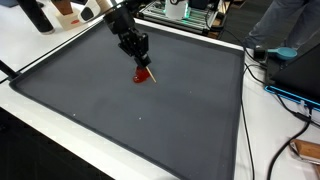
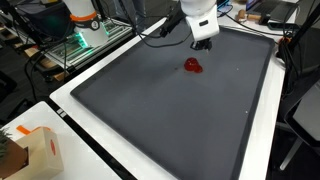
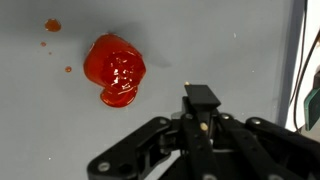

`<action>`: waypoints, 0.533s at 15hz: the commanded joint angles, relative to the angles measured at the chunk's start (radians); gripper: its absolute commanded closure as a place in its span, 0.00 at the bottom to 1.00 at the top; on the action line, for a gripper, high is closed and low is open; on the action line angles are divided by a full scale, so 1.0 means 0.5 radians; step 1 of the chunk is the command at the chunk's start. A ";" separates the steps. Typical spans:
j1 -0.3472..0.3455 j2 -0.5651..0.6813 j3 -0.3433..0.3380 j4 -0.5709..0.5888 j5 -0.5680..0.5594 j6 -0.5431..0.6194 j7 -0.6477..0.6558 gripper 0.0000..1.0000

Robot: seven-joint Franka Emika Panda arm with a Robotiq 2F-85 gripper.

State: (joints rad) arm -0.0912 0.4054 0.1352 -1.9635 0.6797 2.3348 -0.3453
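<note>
Gripper (image 3: 202,105) clenched on thin stick, well above mat near red blob (image 3: 115,70). Only the wrist view shows small drops (image 3: 52,25) left of it.

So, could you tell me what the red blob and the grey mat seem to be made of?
Red blob: probably a thick sauce or gel, glossy, given its bright highlights and stray droplets. Grey mat: matte, perhaps rubber or foam; it shows no glare.

The blob (image 3: 115,70) is a glossy, plain bright red, with a few small red drops (image 3: 52,25) at the upper left of the wrist view. Under it the mat (image 1: 120,110) is flat dark grey, black-edged, on a white table (image 2: 62,100). The gripper (image 3: 202,100) is matt black, and the box (image 2: 40,152) at lower left is tan.
</note>
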 commanded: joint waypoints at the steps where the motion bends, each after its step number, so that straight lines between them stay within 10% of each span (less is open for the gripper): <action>1: -0.026 -0.067 -0.001 -0.040 0.033 -0.047 -0.077 0.97; 8: -0.031 -0.212 -0.056 -0.059 -0.058 -0.173 -0.148 0.97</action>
State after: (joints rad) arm -0.0988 0.3555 0.1235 -1.9636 0.6745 2.2942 -0.3940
